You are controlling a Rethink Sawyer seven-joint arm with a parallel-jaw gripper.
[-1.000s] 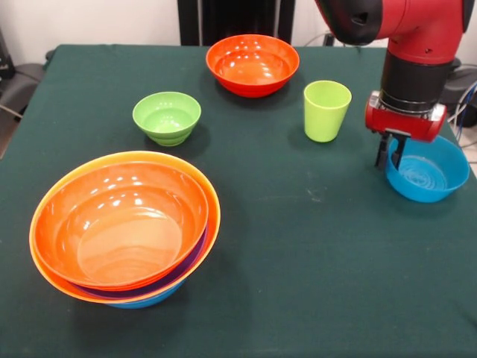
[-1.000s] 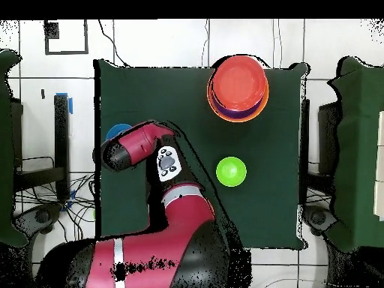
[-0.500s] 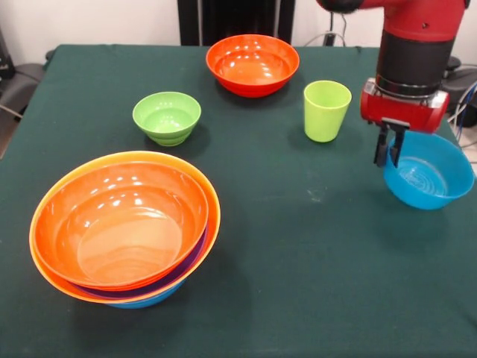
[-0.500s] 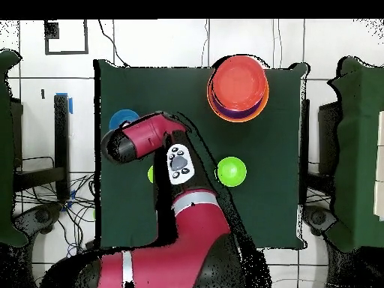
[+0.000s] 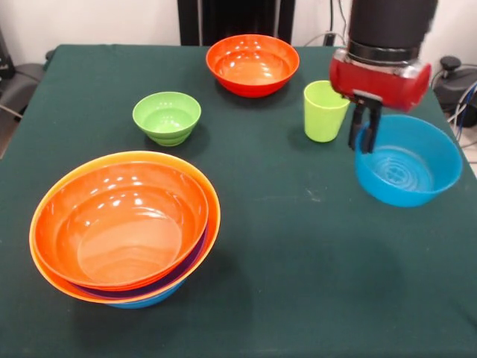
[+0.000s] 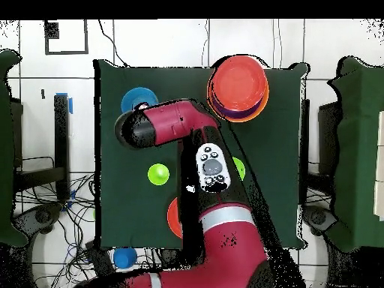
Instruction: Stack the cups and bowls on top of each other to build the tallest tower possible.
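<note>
I had the tool [image 5: 364, 133] clamped on a blue bowl's [image 5: 406, 160] rim, lifted near the table's [image 5: 298, 246] right edge, green cup [image 5: 324, 110] just beside, bowl stack [image 5: 123, 227] at front left corner.

Glossy plastic bowls [image 5: 123, 227] on seemingly matt cloth [image 5: 298, 253].

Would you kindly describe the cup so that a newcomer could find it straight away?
On the green table, look beside the gripper, which holds a blue bowl by its rim. The cup stands upright there. It is lime green like the small bowl, but taller than wide.
</note>
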